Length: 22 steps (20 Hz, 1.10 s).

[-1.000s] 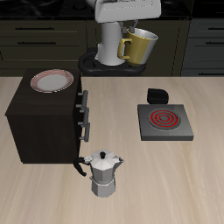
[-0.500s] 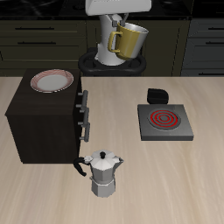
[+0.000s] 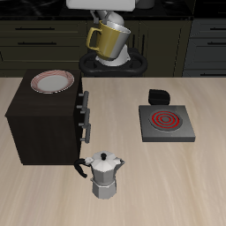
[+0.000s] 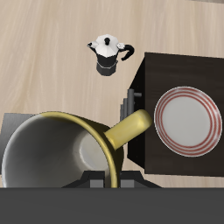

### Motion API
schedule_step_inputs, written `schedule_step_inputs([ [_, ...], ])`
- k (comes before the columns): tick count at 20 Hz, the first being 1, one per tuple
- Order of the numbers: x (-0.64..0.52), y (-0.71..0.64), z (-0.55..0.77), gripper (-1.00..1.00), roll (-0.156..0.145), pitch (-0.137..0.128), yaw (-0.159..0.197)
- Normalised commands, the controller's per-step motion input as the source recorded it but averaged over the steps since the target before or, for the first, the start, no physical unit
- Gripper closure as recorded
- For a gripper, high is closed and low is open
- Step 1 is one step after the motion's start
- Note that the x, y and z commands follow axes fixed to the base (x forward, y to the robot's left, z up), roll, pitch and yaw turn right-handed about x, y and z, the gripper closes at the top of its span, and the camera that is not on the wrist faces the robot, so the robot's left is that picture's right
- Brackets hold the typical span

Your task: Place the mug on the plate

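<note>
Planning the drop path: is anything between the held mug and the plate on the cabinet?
Nothing visible. The mug hangs high in the gripper, and the plate lies bare on the dark cabinet; the moka pot stands nearer the table's front edge.

Even bright render, sharp throughout; no visible shadows under objects, no glare.

A pale wooden bench [image 3: 177, 185] carries a dark cabinet [image 3: 42, 124] at nine o'clock, a silver moka pot [image 3: 105, 174] at six, and a grey hob [image 3: 165, 123] beside a small black object [image 3: 158, 95] at three.
</note>
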Motion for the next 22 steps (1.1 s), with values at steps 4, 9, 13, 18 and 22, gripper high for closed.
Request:
schedule_step_inputs([
  [4, 0.2, -0.49, 0.15, 1.0, -0.069, -0.015, -0.039],
  [9, 0.29, -0.42, 0.02, 1.0, -0.07, 0.02, -0.037],
  [13, 0.23, -0.38, -0.02, 1.0, -0.04, 0.046, -0.081],
  [18, 0.08, -0.26, -0.1, 1.0, -0.006, 0.033, -0.012],
  [22, 0.05, -0.2, -0.04, 1.0, -0.015, 0.02, 0.015],
])
